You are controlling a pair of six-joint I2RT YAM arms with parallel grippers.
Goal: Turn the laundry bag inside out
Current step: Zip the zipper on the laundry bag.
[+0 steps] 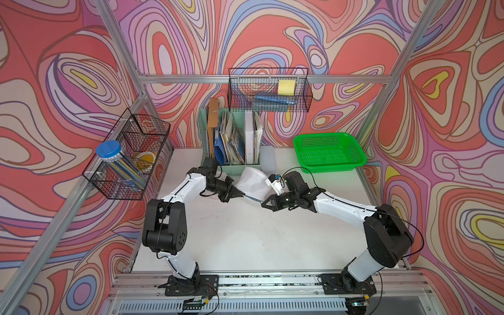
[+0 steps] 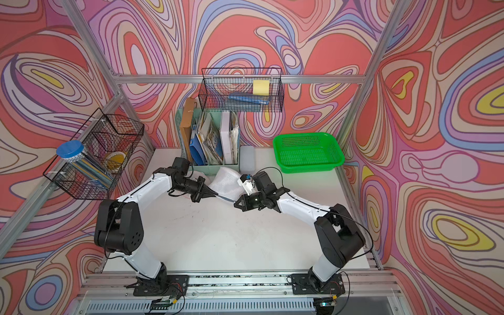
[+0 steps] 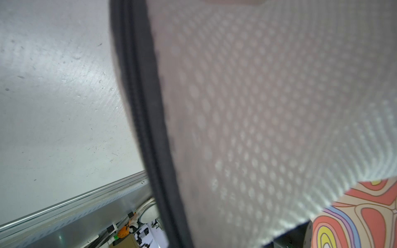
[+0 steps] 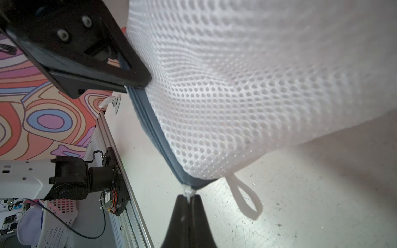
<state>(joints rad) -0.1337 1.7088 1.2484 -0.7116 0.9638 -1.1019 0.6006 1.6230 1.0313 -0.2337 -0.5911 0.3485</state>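
Observation:
The laundry bag [image 1: 252, 182] [image 2: 227, 181] is white mesh with a grey-blue zipper edge [image 4: 154, 128]. It hangs lifted between my two grippers, above the table near the back middle. My left gripper [image 1: 243, 194] [image 2: 216, 194] [image 4: 139, 83] is shut on one end of the zipper edge. My right gripper [image 1: 263, 203] [image 2: 236, 203] [image 4: 189, 198] is shut on the white zipper pull [image 4: 188, 191] at the bag's corner. A white fabric loop [image 4: 247, 199] dangles beside that corner. In the left wrist view the mesh [image 3: 257, 107] and dark zipper edge [image 3: 141, 107] cover the middle and right and hide the fingers.
A green basket [image 1: 330, 152] sits at the back right. A file organizer [image 1: 231, 141] with papers and a translucent box [image 1: 267, 158] stand just behind the bag. Wire baskets hang on the back wall [image 1: 268, 90] and the left frame [image 1: 128, 158].

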